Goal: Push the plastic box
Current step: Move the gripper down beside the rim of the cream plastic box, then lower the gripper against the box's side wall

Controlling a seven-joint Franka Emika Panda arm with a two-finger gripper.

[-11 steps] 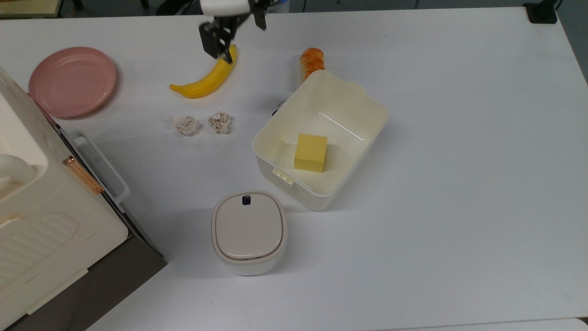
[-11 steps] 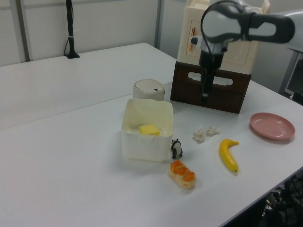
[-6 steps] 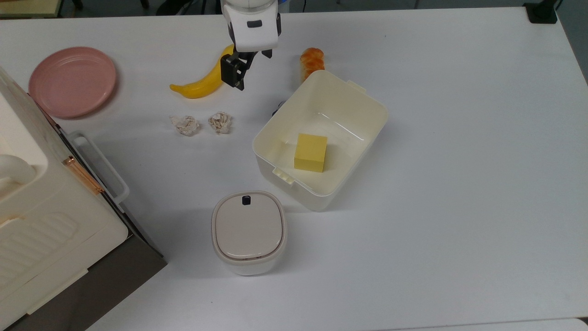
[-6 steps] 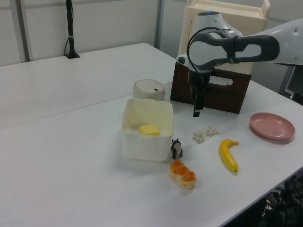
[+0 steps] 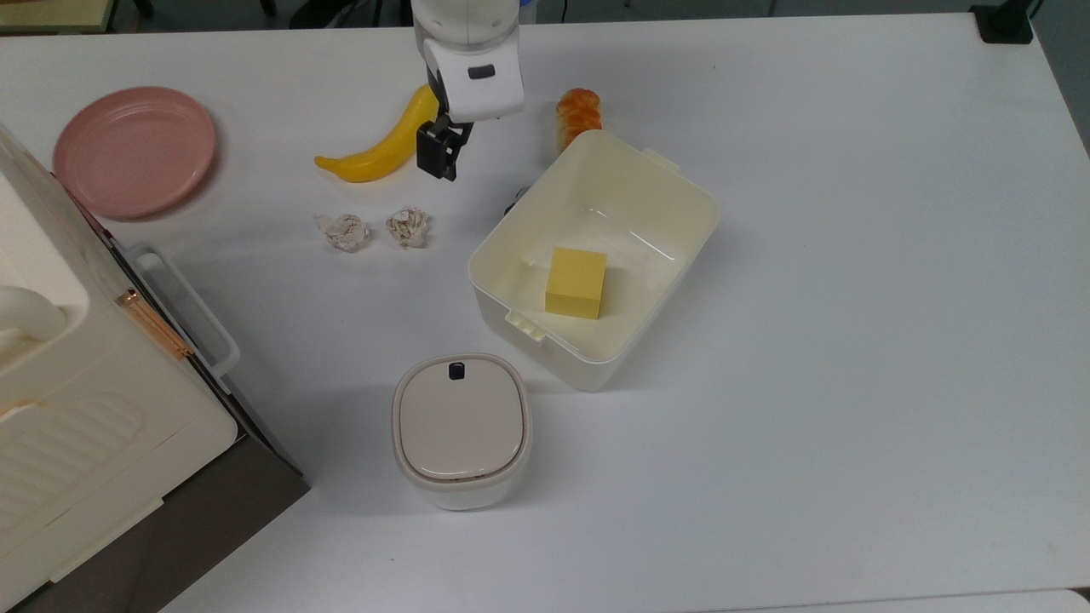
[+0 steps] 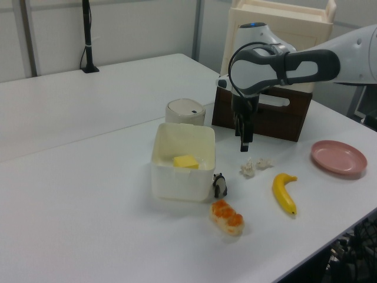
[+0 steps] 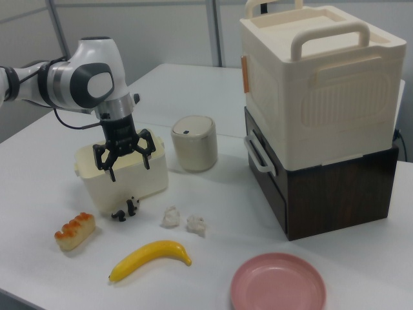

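Gripper point(image 7: 128, 159) hangs above the white table point(image 5: 851, 255), fingers spread apart with nothing between them, clear in the right view; pointing down. In the top view it sits between the banana point(image 5: 383, 145) and the plastic box point(image 5: 673, 281), just beside the banana's upper end, apart from the box. Plastic box stands near table centre, open top, cream-white, turned at an angle to the table edges, latch tabs on two rims; a yellow block point(image 5: 576, 282) lies inside on the floor of it. In the left view the gripper point(image 6: 244, 141) hangs to the left view's right of the box point(image 6: 177, 180), above the two crumpled paper balls point(image 6: 254, 167), not touching the box. Small black-and-white toy figure point(image 6: 220, 185) stands just beside the box wall. Orange-topped bread piece point(image 5: 577, 112) lies by the box's far corner in the top view. White bin with beige lid point(image 5: 461, 426) and black button sits near the box's lower corner in the top view, apart from it. Pink plate point(image 5: 134, 149) at the top view's left. Big cream appliance with a handle point(image 7: 322, 90) sits on a dark brown crate point(image 7: 335, 187) at the right view's right.
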